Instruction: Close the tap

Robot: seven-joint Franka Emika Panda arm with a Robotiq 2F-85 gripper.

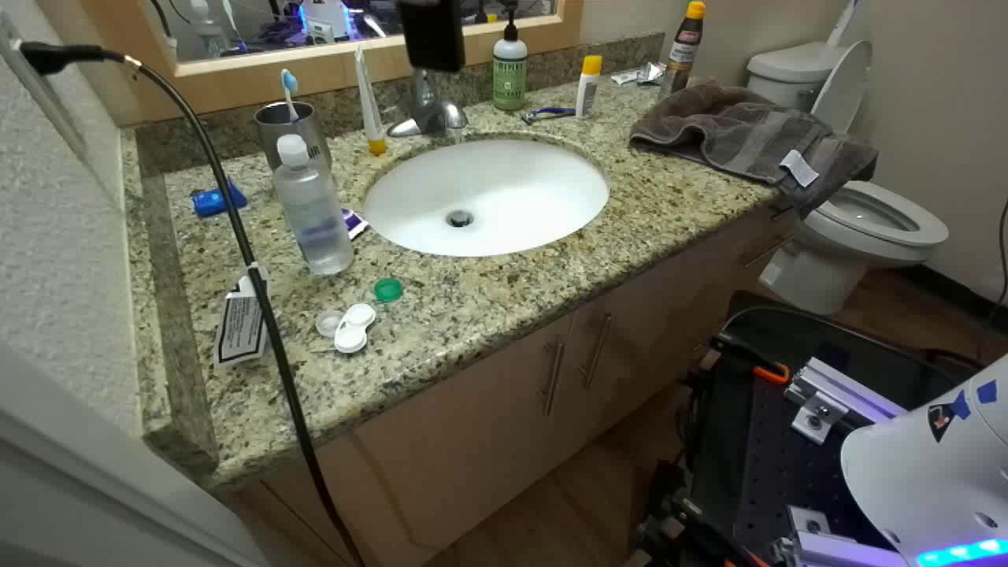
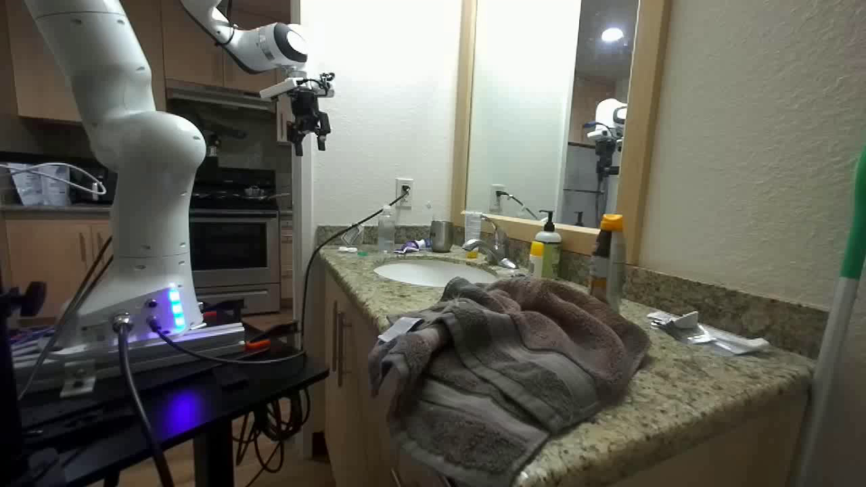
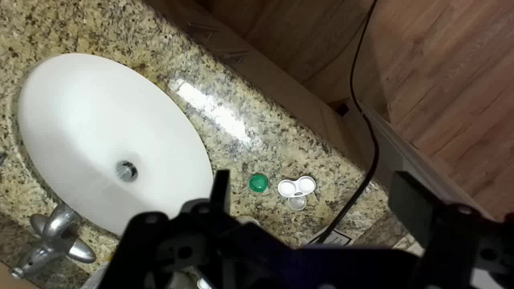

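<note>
The silver-grey tap (image 1: 433, 116) stands at the back rim of the white oval sink (image 1: 535, 185). Its lever rises toward the mirror. A faint pale streak shows under the spout; I cannot tell if water runs. The tap also shows in an exterior view (image 2: 499, 251) behind the towel and at the lower left of the wrist view (image 3: 56, 241). My gripper (image 2: 310, 147) points down, high above the counter and well apart from the tap. In the wrist view my gripper (image 3: 311, 176) is wide open and empty, with the tap left of its fingers. A dark gripper part covers the lever's top in an exterior view.
A toothpaste tube (image 1: 368, 106) and a green soap bottle (image 1: 509, 72) flank the tap. A clear bottle (image 1: 315, 216), a metal cup (image 1: 276, 130) and a black cable (image 1: 264, 295) are at the counter's end. The mirror (image 2: 517, 122) rises behind. A towel (image 2: 507, 358) lies opposite.
</note>
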